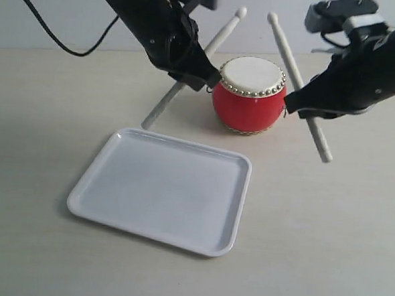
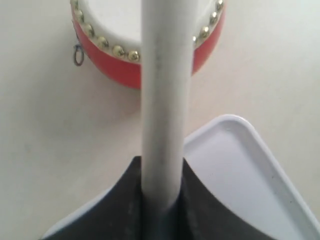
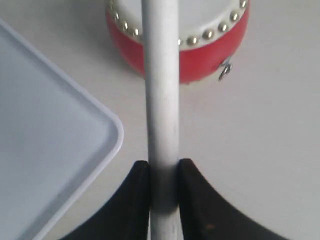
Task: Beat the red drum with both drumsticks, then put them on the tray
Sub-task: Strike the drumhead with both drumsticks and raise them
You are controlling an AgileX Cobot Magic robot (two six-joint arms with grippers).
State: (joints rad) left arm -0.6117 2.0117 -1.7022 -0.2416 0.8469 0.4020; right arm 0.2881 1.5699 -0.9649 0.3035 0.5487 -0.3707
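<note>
The red drum [image 1: 249,94] with its cream skin and gold studs stands on the table behind the white tray [image 1: 163,189]. My left gripper [image 1: 203,76] is shut on one drumstick [image 1: 221,39], just left of the drum, with the stick's tip raised up and back. My right gripper [image 1: 301,104] is shut on the other drumstick [image 1: 284,42], right of the drum, tip also raised. In the left wrist view the stick [image 2: 165,100] crosses over the drum [image 2: 125,70]; the right wrist view has its stick [image 3: 161,100] over the drum [image 3: 210,60] too.
The tray's corner [image 2: 240,150] lies close under the left gripper [image 2: 162,172], and its edge [image 3: 100,150] lies beside the right gripper [image 3: 163,170]. A black cable [image 1: 50,35] hangs at the back left. The table is pale beige wood.
</note>
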